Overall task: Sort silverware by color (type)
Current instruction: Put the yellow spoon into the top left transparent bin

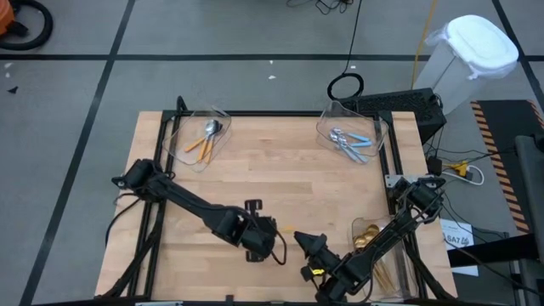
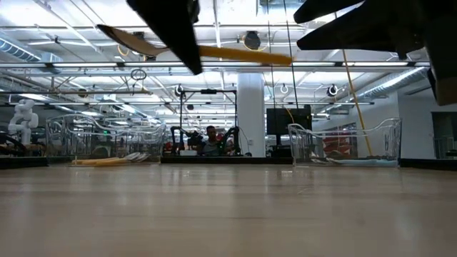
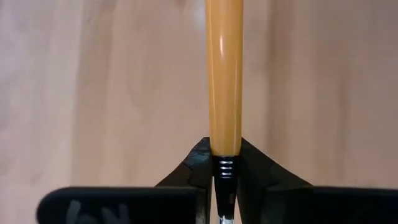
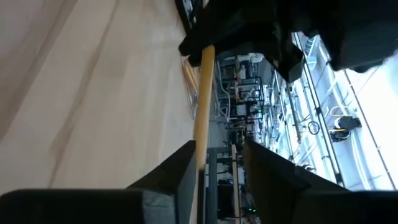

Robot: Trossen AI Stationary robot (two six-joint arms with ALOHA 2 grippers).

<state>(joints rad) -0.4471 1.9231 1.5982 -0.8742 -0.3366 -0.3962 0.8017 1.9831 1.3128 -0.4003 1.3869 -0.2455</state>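
A: One orange-handled spoon is pinched by the left gripper, lifted above the table near its front edge.

B: Right gripper is parted around the handle's other end, not clamped.

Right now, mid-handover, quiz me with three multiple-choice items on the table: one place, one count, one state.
1. Where is the bin with the blue-handled spoons?
A. far-left corner
B. far-right corner
C. near-right corner

2. How many clear bins are on the table?
A. two
B. three
C. four

3. What is the left gripper doing?
A. shut on the orange-handled spoon
B. open over bare wood
C. resting in a bin

Key:
1. B: the blue-handled spoons' bin sits far right.
2. B: that bin, the orange-handled spoons' bin and the gold spoons' bin.
3. A: the left gripper clamps the orange-handled spoon; the right gripper is beside it, jaws apart.
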